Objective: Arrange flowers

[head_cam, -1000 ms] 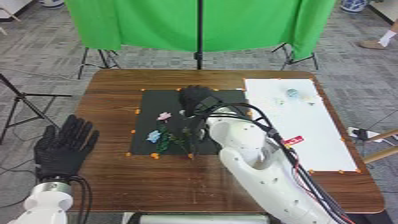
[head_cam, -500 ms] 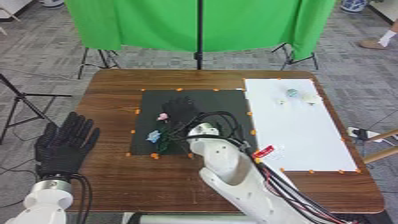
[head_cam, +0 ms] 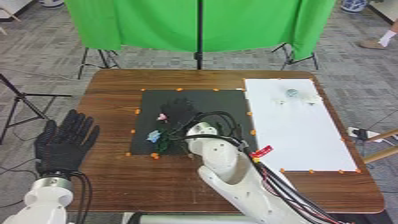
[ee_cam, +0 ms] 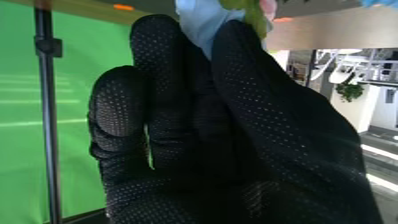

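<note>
Head view: from high before the curtain, facing it and down across the surface. Right wrist view: close along the right robot hand, past the curtain. Shared: curtain, pole.

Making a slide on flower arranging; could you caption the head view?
Right hand over the black mat near pink flower and blue flower, left hand open at the table's left.

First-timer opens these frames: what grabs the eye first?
Probably the bright green curtain hanging behind the table. Next, the white right arm angling in over the wood, its black-gloved hand above the dark mat. Then the small pink flower and blue flower near the mat's left edge.
</note>
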Robot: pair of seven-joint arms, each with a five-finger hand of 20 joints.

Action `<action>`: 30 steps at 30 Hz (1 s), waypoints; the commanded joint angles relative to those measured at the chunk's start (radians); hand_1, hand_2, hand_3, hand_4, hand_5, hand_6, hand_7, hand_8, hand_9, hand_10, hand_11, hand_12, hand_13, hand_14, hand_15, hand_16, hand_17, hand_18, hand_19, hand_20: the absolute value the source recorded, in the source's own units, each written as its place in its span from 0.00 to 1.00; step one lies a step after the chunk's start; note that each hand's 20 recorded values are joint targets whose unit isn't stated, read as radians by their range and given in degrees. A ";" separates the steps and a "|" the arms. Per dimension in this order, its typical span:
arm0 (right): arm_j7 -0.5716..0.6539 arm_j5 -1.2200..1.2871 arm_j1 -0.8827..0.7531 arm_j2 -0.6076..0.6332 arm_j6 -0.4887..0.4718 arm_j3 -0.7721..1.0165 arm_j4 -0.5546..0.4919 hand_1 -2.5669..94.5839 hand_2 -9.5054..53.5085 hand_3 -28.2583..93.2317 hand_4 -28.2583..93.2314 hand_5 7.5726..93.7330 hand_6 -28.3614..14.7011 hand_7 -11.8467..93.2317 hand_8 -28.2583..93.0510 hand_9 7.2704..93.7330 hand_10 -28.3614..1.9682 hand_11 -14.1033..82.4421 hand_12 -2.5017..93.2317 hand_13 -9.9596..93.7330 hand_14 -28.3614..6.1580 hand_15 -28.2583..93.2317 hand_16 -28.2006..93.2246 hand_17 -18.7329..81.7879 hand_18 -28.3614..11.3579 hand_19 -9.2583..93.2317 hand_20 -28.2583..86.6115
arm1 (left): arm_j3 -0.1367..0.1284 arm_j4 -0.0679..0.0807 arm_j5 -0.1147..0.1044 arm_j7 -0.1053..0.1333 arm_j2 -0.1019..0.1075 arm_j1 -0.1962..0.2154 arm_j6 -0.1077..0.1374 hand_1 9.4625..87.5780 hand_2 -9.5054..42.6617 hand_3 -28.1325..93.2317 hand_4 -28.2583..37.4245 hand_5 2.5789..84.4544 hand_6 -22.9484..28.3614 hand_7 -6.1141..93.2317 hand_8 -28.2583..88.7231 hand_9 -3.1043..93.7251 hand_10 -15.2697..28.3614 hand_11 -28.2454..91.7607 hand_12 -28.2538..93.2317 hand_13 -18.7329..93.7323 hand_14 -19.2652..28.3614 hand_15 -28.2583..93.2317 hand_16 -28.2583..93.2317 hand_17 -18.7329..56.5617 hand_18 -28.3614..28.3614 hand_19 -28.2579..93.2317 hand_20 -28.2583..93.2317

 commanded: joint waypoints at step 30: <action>0.169 0.227 -0.100 -0.063 -0.094 0.323 -0.117 0.60 0.00 0.84 0.00 0.61 0.53 0.26 0.15 0.61 0.32 0.31 0.21 0.65 0.42 0.59 0.45 0.53 0.11 0.92 0.51 | 0.007 0.001 0.014 -0.004 -0.006 0.008 -0.020 0.24 0.52 0.83 0.00 0.56 0.62 0.24 0.15 0.46 0.68 0.43 0.34 0.44 0.72 0.59 0.19 0.20 0.75 0.52 0.39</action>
